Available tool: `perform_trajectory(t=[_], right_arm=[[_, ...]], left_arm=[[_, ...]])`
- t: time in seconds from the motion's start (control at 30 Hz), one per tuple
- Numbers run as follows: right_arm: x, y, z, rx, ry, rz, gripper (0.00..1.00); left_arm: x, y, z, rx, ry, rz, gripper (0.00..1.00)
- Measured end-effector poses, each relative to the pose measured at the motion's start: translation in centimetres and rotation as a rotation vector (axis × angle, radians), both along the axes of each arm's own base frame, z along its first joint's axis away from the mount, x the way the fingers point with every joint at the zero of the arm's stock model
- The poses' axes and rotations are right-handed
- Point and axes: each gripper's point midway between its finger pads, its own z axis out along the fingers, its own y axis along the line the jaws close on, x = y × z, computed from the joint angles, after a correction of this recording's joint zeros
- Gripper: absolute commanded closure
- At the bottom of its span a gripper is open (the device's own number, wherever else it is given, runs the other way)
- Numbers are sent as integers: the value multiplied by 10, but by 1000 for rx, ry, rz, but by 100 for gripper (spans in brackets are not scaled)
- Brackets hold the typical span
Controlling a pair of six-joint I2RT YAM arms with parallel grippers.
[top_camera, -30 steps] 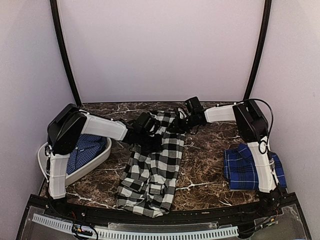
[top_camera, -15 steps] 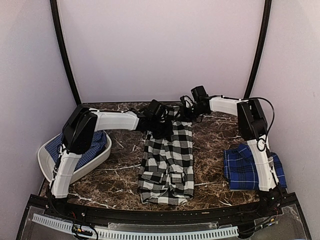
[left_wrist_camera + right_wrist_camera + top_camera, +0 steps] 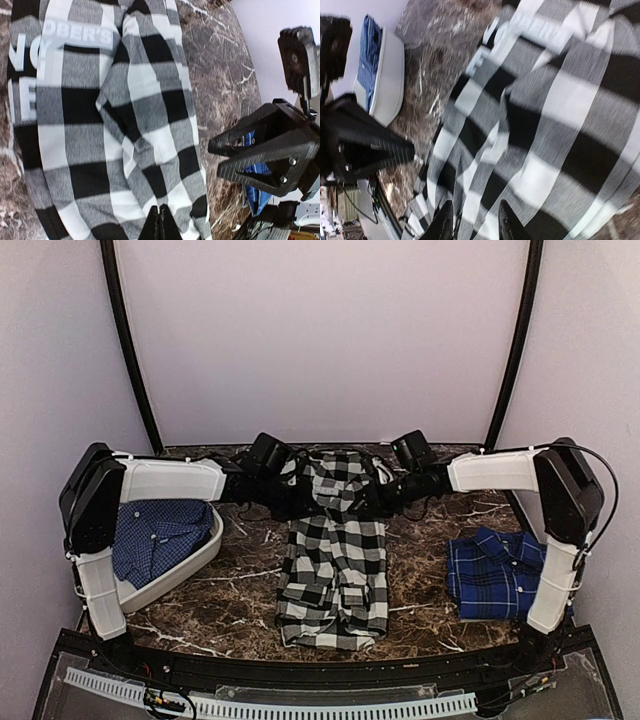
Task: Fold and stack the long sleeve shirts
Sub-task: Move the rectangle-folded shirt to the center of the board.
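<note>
The black-and-white checked shirt lies stretched out lengthwise on the middle of the marble table, collar end at the far side, white lettering showing. My left gripper is over its far left part, jaws shut with the tips together above the cloth. My right gripper is over its far right part, open and empty, fingers apart above the checks. It also shows in the left wrist view. The dark blue plaid shirt lies folded at the right.
A white basin at the left edge holds another blue shirt; it also shows in the right wrist view. Dark marble table shows between the shirts. Black frame posts stand at the back corners.
The checked shirt was pulled toward the far side and straightened, then laid flat. Both arms have since swung their elbows outward, and the grippers have risen over the shirt's far end.
</note>
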Motion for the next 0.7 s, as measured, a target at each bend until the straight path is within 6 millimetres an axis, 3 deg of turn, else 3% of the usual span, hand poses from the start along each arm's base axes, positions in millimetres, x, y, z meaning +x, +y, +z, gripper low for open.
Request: perform_trajectory(t=[0.17, 0.33, 0.47, 0.7], right_arm=[[-94, 4, -32, -11, 124, 83, 71], [-162, 2, -49, -28, 201, 137, 70], [-185, 2, -48, -6, 222, 150, 69], [-197, 19, -43, 36, 214, 179, 71]], left_arm=[[-47, 16, -25, -9, 94, -103, 99], [-106, 35, -52, -40, 222, -215, 99], [-145, 39, -60, -94, 289, -311, 99], [-206, 46, -68, -162, 394, -454, 96]])
